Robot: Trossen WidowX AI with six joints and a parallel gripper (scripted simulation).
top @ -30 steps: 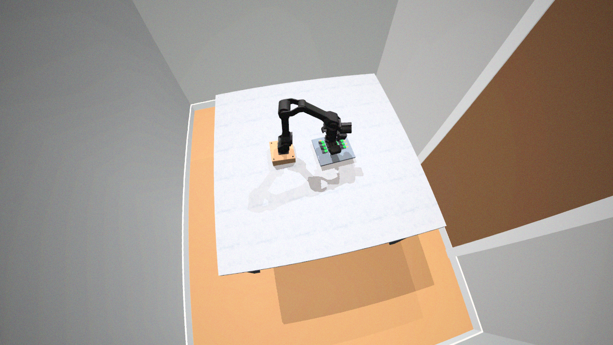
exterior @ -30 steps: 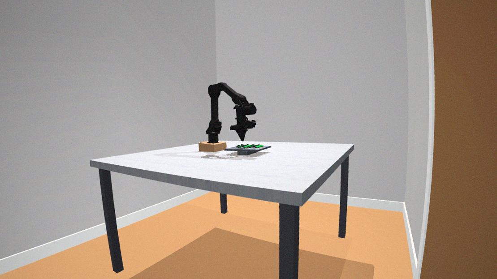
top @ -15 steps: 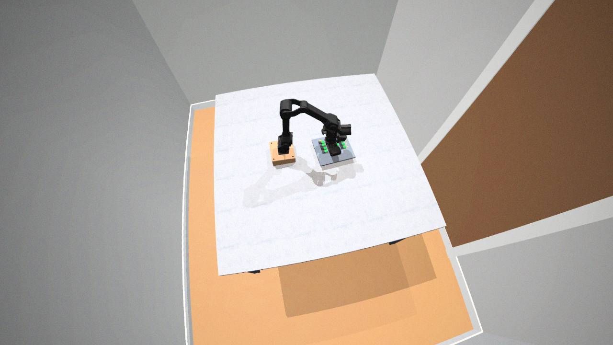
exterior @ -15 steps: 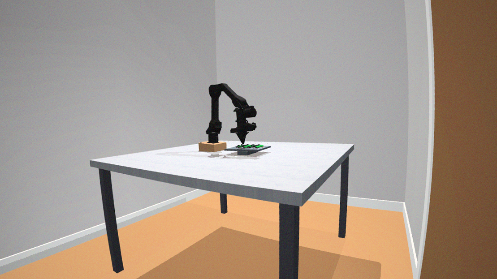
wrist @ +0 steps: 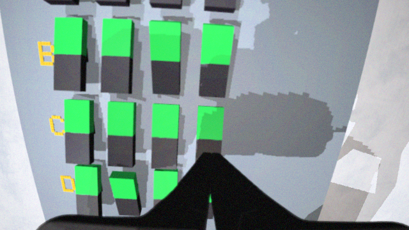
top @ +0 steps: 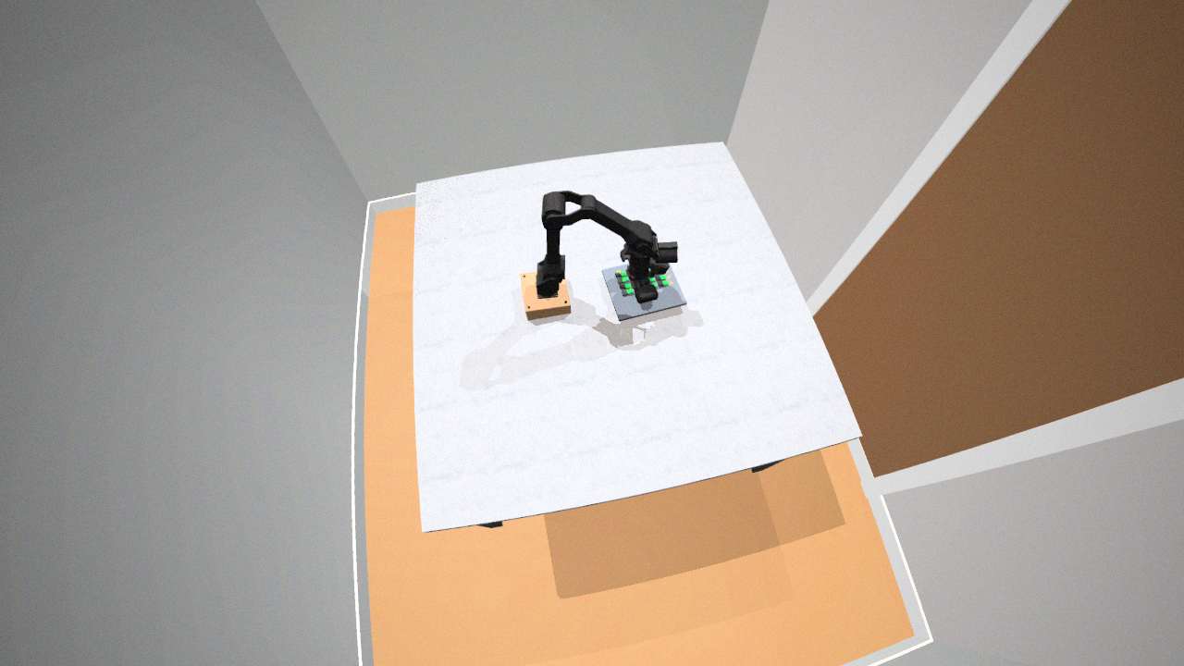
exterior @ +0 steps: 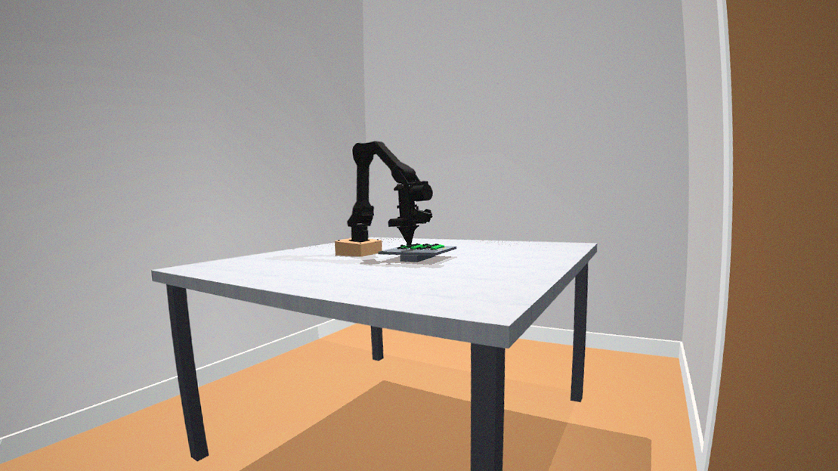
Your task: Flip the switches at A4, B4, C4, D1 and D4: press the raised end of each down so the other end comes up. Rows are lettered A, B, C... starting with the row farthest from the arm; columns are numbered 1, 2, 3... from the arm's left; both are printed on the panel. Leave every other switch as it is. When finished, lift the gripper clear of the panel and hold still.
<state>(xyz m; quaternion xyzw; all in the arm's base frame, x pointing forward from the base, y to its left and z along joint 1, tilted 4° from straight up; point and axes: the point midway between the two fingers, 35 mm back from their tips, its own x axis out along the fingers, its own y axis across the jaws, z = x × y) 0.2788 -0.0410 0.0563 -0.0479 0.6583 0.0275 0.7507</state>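
The fingers are pressed together with nothing between them. Switch D4 point(wrist: 209, 199) is almost wholly hidden beneath them; the dark end of switch C4 point(wrist: 209, 132) is met just beyond their tip. Row A is cut off at the top edge of the wrist view.

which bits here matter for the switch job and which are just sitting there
Job:
pincer, shut, empty, tip at C4
C4
B4
D1
panel

Not in the job:
B1
C2
D2
table
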